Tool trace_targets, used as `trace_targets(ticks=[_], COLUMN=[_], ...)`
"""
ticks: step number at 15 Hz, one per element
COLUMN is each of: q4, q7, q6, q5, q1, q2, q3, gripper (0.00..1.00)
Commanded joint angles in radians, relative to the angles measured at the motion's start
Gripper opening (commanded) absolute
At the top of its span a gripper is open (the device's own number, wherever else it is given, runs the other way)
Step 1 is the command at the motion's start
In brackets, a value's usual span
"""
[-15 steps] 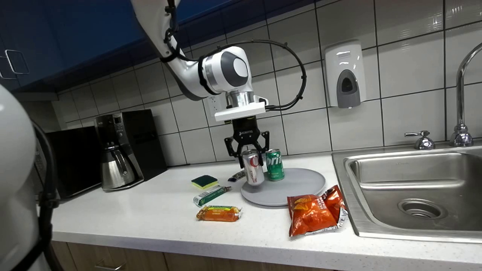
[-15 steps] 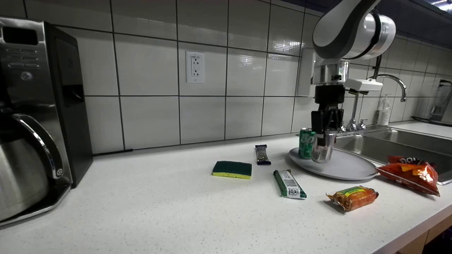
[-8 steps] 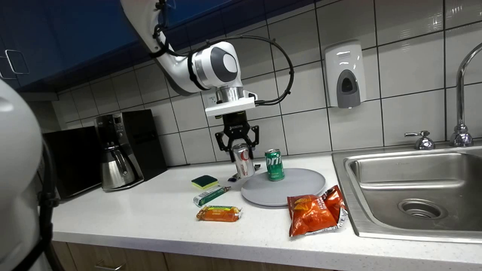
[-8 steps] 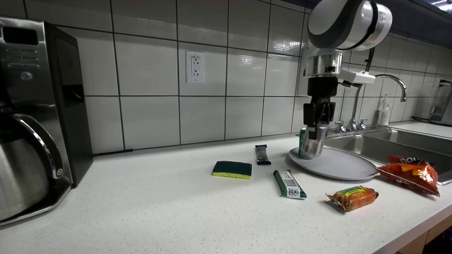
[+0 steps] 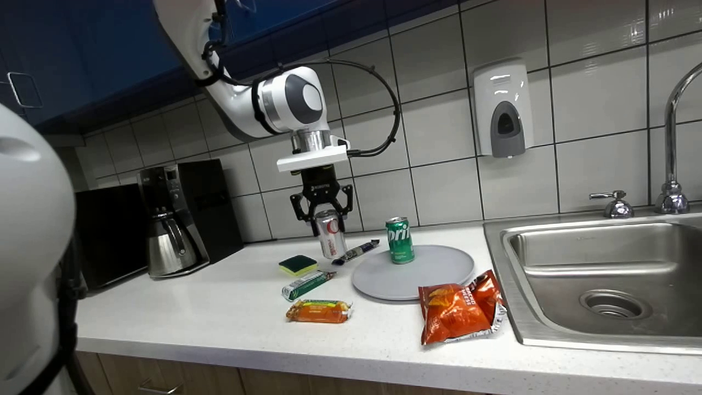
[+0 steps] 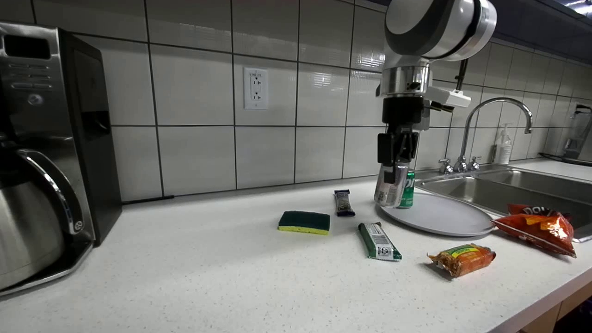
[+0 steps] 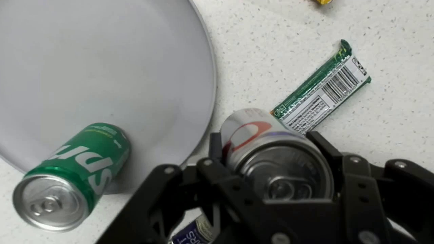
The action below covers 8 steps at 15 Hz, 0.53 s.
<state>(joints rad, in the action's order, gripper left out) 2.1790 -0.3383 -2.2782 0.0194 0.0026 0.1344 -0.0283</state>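
Note:
My gripper (image 5: pixel 329 226) is shut on a silver soda can (image 5: pixel 332 241) with red lettering. Its two fingers press the can's sides, and the ringed lid faces the camera in the wrist view (image 7: pixel 281 169). Both exterior views show the can held slightly tilted, off the edge of a round grey plate (image 5: pixel 428 280). A green Sprite can (image 5: pixel 400 241) stands upright on that plate, to one side of my gripper. In an exterior view the silver can partly covers the green can (image 6: pixel 408 189). A dark-wrapped bar (image 5: pixel 356 252) lies close by the held can.
On the counter lie a green-wrapped bar (image 6: pixel 379 241), a sponge (image 6: pixel 304 222) and an orange snack pack (image 6: pixel 462 259). A red chip bag (image 5: pixel 458 307) sits between the plate and the sink rim (image 5: pixel 513 307). A coffee maker (image 5: pixel 203 208) stands by the tiled wall.
My gripper has carried the silver can leftward in both exterior views, from over the plate to beyond its edge. More of the dark-wrapped bar shows now. The green can stayed put.

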Motion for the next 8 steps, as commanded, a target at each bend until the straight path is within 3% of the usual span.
trace_targets(ticks=[1,8], q4=[-0.01,-0.016], q7=[-0.028,-0.045], q6=[0.027,0.025], q5=[-0.024,-0.027], q1=[0.011,0.041], q2=[-0.021,-0.01], q3=[-0.023,-0.06], gripper=[0.38,0.38])
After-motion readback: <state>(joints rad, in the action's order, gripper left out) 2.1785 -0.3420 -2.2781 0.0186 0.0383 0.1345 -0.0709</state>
